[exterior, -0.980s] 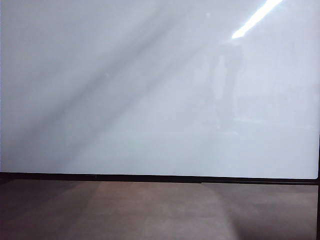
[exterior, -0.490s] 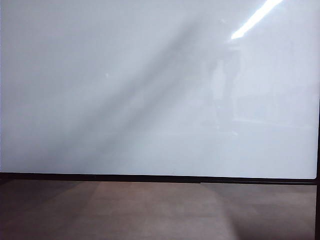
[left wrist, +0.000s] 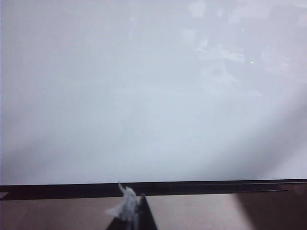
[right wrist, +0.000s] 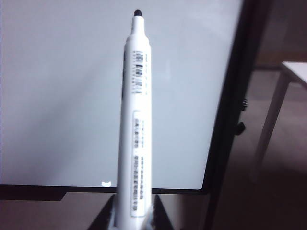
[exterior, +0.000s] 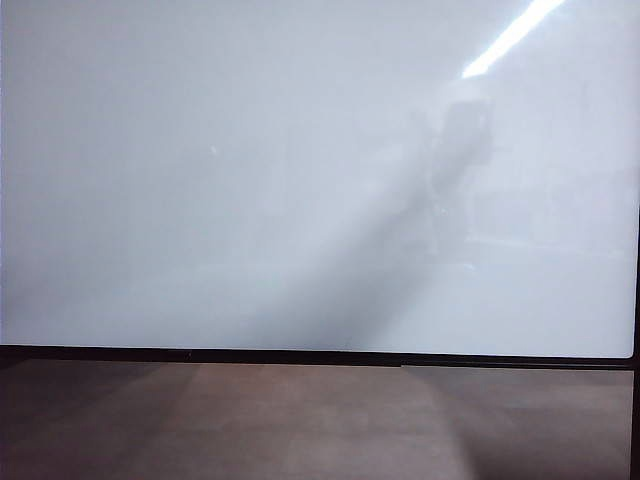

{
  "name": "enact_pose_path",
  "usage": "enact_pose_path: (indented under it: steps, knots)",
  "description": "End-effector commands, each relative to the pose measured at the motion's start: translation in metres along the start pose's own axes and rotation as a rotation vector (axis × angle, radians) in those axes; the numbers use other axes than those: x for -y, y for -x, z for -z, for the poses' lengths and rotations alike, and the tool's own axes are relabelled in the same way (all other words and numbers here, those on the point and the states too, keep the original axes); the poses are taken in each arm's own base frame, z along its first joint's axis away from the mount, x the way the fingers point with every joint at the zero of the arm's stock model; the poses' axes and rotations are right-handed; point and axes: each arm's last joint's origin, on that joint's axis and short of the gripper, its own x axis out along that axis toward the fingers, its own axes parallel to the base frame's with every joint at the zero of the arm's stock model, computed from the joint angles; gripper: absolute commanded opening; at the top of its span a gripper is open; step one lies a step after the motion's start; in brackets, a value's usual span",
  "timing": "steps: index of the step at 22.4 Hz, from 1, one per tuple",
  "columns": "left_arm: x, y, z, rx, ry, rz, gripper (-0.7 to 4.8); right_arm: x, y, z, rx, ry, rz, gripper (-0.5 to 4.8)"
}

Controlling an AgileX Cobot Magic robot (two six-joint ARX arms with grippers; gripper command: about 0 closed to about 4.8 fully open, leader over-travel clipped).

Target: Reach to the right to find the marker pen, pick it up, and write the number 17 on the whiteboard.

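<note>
Shadow band on whiteboard shifts toward lower right of exterior frame; right claw grips marker pen tip-forward for writing; left claw state indeterminate.

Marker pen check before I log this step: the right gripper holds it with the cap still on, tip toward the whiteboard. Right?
Not quite. In the right wrist view the marker pen is uncapped, its dark tip bare. The right gripper does hold it, pointing toward the whiteboard.
</note>
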Motion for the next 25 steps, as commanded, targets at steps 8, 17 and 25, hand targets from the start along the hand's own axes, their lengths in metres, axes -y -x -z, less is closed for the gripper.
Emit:
enact_pose_path:
  steps: [8, 17, 25]
  knots:
    - [0.0, 0.0, -0.001, 0.009, -0.002, 0.003, -0.05, 0.02, 0.019, 0.086, 0.04, -0.098, 0.054, -0.05]
    - [0.0, 0.0, -0.001, 0.005, -0.002, 0.003, -0.05, 0.021, 0.018, 0.099, 0.002, -0.089, 0.073, -0.05]
    - [0.0, 0.0, -0.001, 0.005, -0.002, 0.003, -0.05, 0.018, 0.018, 0.099, 0.0, -0.07, 0.043, -0.05]
